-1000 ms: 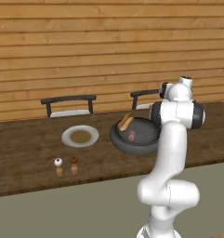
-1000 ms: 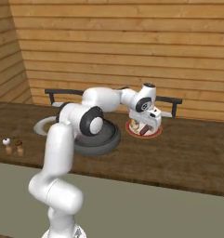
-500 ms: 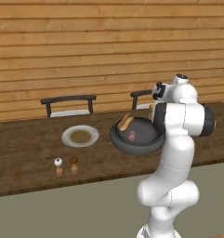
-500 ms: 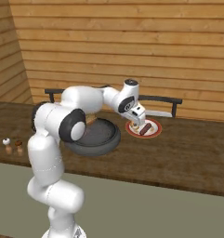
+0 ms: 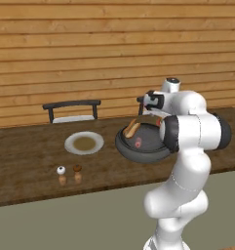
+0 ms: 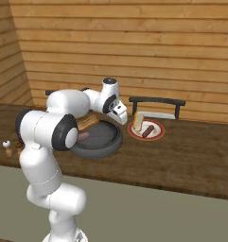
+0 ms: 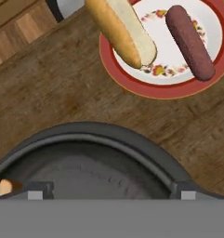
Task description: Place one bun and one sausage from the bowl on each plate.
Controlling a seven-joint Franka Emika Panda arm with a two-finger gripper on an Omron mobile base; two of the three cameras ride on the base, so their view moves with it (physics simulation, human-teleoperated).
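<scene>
The dark grey bowl point(image 5: 121, 146) point(image 6: 110, 146) point(image 7: 97, 135) holds a bun point(image 5: 132, 128) point(image 6: 87, 123) and a sausage point(image 5: 138, 143) point(image 6: 83, 136). To its left the white plate point(image 5: 84, 143) with a brownish centre lies bare. On the bowl's other side a red-rimmed plate point(image 6: 155, 136) point(image 7: 162, 91) carries a bun point(image 6: 137, 121) point(image 7: 123, 33) and a sausage point(image 6: 147, 131) point(image 7: 189, 42). My gripper point(image 6: 121, 116) point(image 5: 149, 103) point(image 7: 111, 189) hangs open over the bowl's rim nearest that plate, with nothing between its fingers.
Two small shakers point(image 5: 69, 174) point(image 6: 8, 148) stand near the front edge of the wooden counter. A dark chair point(image 5: 71, 110) sits behind the white plate and another chair point(image 6: 157, 105) behind the red-rimmed plate, against the plank wall.
The arm has swung back from above the red-rimmed plate to the bowl's edge. The jaws have stayed open and empty; bun and sausage rest on that plate.
</scene>
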